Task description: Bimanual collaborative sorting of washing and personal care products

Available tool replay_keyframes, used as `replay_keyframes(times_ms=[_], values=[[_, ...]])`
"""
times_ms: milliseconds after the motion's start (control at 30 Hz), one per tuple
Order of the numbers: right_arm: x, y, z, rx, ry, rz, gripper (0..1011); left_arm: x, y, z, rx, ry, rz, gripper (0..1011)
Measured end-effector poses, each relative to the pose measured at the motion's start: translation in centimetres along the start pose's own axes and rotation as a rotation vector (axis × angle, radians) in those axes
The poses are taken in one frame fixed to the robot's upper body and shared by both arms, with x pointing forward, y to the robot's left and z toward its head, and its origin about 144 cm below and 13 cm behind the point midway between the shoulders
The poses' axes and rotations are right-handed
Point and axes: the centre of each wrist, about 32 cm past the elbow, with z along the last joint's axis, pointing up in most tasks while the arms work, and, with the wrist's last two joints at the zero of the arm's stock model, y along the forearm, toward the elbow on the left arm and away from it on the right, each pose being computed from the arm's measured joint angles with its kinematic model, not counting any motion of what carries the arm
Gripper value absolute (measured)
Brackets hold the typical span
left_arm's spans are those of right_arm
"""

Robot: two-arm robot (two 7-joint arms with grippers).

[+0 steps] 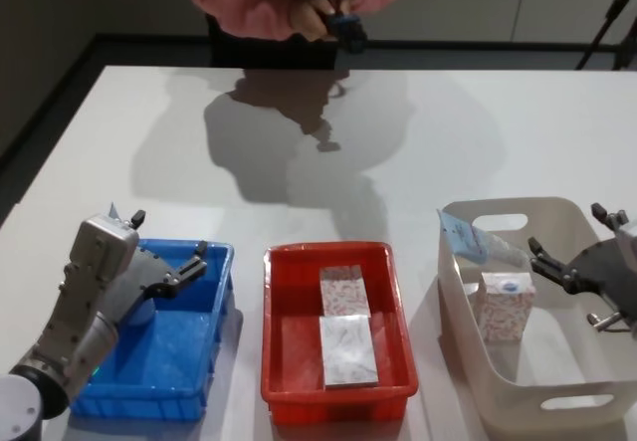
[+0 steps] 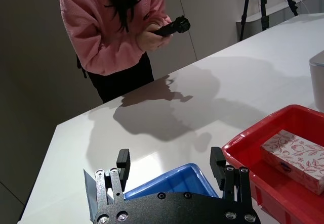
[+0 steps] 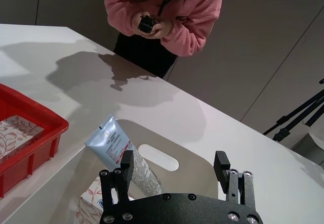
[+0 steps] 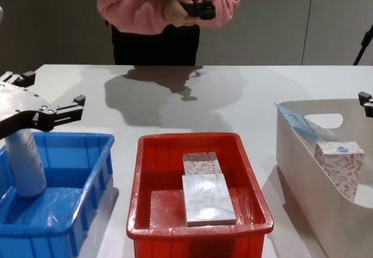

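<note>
The left end effector (image 1: 169, 262) is hovering open above a pale blue-and-white squeeze tube leaning in the blue plastic crate (image 1: 214, 307). The right end effector (image 1: 577, 247) is gaping over the white handled tub (image 1: 478, 366), where another pale blue squeeze tube (image 1: 478, 242) is leaning beside a leaf-patterned white box (image 1: 506, 305). A slanted grasp could tip that tube.

The left gripper (image 1: 167, 262) hovers above the blue crate (image 1: 189, 381), forearm angled up from the near left corner, fingers spread with nothing between them. The right gripper (image 1: 575, 247) hovers above the white tub (image 1: 557, 397), fingers likewise spread and empty.
</note>
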Motion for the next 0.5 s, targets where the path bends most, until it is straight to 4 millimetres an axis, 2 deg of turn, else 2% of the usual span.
replay_keyframes(times_ms=[500], values=[[0.01, 0.0, 0.01, 0.0, -0.001, 0.0, 1001, 0.0, 0.0, 0.0, 0.0, 0.0, 0.0, 1002]])
